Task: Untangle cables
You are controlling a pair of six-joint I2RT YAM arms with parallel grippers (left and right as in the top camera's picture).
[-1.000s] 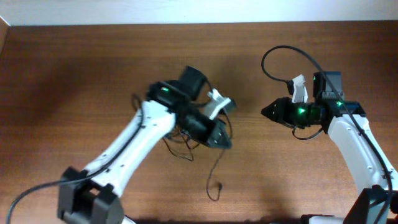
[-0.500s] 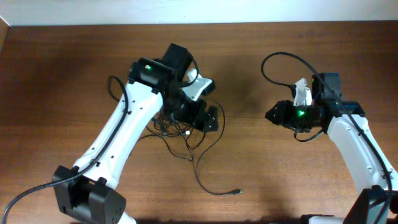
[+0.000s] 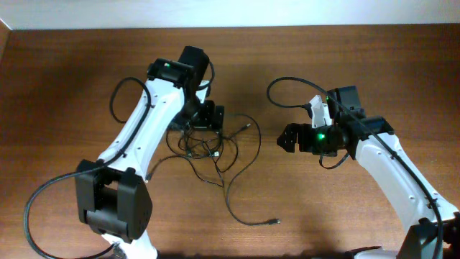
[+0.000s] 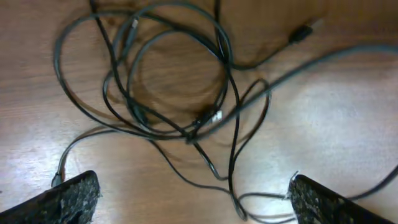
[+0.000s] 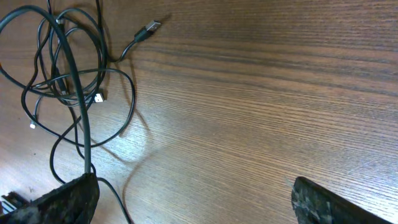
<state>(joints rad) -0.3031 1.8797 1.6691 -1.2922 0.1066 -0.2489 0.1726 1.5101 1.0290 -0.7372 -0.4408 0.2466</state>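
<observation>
The cables (image 3: pixel 213 152) lie in a loose tangle of thin black loops on the wooden table, and one long strand trails to a plug (image 3: pixel 276 222) near the front. My left gripper (image 3: pixel 208 116) hovers open just behind the tangle. The left wrist view has the knot of cables (image 4: pixel 189 127) ahead of my open left gripper (image 4: pixel 193 202), with loose strands on the table between the fingers (image 4: pixel 68 199). My right gripper (image 3: pixel 285 138) is open to the right of the cables. In the right wrist view the cables (image 5: pixel 68 87) sit at upper left, and one strand runs down to a finger (image 5: pixel 62 202) of my right gripper (image 5: pixel 196 202).
The arms' own thicker black cables loop beside the left arm (image 3: pixel 117 102) and above the right arm (image 3: pixel 284 85). A pale wall strip (image 3: pixel 230 13) marks the table's far edge. Bare wood (image 5: pixel 261 93) stretches right of the tangle.
My left gripper opened, let the cables fall and drew back toward the far left. The cables have spread into loops on the table. My right gripper opened and moved left toward them.
</observation>
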